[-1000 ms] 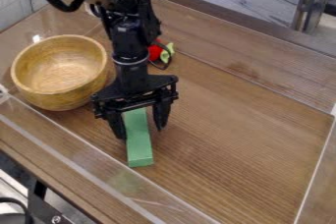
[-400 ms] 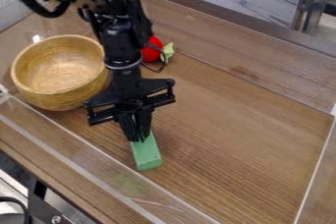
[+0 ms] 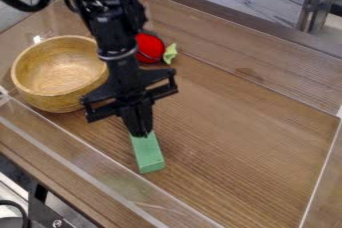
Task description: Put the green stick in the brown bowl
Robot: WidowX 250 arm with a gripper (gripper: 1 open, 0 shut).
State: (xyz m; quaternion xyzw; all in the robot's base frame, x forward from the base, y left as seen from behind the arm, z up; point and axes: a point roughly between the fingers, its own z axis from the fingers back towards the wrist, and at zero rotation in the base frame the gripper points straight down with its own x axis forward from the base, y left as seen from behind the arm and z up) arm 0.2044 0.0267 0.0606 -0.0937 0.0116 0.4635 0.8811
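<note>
Now the jaws are shut, empty, over the far end of the stick (image 3: 147,153), right of the bowl (image 3: 40,100) and nearer; the stick lies on the surface (image 3: 254,122). Likely light, stiff, matte: an end grip may let it pivot, so mid-length would hold steadier.

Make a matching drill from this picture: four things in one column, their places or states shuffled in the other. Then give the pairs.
1 green stick
2 bowl
3 red toy
4 gripper

A empty, far left
B shut, pointing down
C beside the arm, farther back
D lying unheld on the table

Pairs: 1-D, 2-A, 3-C, 4-B
</note>
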